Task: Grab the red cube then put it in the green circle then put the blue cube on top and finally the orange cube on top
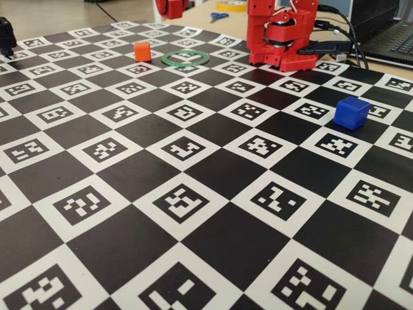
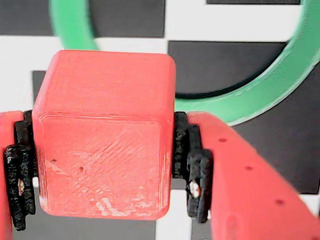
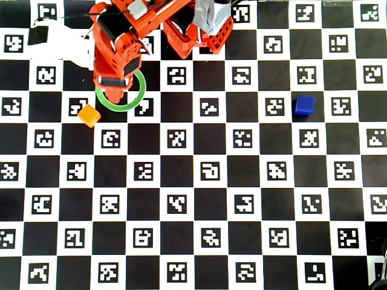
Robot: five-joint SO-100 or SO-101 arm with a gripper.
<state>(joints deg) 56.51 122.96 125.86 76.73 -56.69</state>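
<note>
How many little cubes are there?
3. The red cube is held in the gripper above the green circle. The orange cube sits beside it. The blue cube sits far away.

Bright, even daylight, soft faint shadows; wrist view close and slightly blurred, others sharp.

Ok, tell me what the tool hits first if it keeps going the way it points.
Probably the board inside the green circle. The tool, shut on the red cube, points down over the ring's open centre; its height is unclear.
</note>
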